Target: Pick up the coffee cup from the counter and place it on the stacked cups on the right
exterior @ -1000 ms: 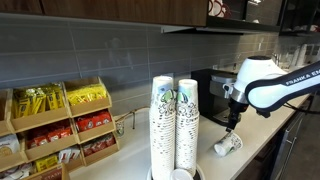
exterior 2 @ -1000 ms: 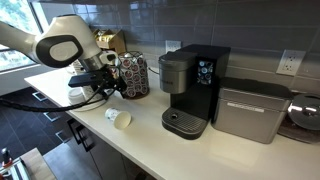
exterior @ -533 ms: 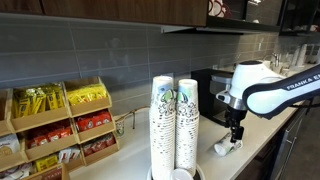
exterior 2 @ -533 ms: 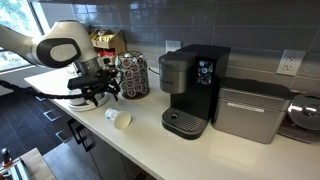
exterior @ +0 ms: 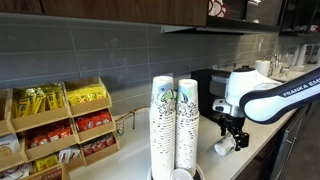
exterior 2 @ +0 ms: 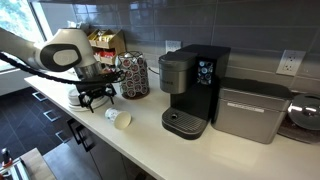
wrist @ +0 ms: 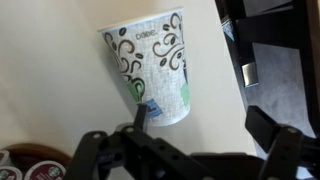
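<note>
The coffee cup, small, white with green-blue print, lies on its side on the counter. It also shows in both exterior views. My gripper is open and empty, low over the counter. The cup's narrow end is beside one finger; most of the cup lies outside the jaws. In both exterior views the gripper hangs just beside the cup. The stacked cups, twin tall columns, stand further along the counter.
A black coffee machine and a grey appliance stand along the wall. A pod carousel stands behind the gripper. Wooden snack racks sit beside the cup columns. The counter's front edge runs close to the cup.
The arm has swung and come down toward the counter, bringing the open gripper lower and beside the lying cup. The cup has not moved.
</note>
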`<state>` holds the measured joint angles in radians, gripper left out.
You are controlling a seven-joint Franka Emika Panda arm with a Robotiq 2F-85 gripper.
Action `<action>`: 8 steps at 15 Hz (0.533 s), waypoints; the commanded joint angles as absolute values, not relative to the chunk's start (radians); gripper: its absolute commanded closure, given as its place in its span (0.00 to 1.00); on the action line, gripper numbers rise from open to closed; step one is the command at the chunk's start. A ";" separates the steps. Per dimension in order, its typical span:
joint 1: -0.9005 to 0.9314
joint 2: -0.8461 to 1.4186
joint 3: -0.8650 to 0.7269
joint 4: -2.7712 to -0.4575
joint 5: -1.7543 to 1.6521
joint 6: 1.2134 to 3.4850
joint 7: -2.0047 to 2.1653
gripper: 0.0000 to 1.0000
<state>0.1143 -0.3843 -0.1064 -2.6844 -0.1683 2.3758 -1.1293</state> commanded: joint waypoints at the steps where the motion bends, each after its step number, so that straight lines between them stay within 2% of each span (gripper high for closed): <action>1: 0.117 -0.352 -0.100 -2.694 -0.197 2.392 -1.253 0.00; 8: 0.102 -0.297 -0.065 -2.695 -0.213 2.485 -1.294 0.00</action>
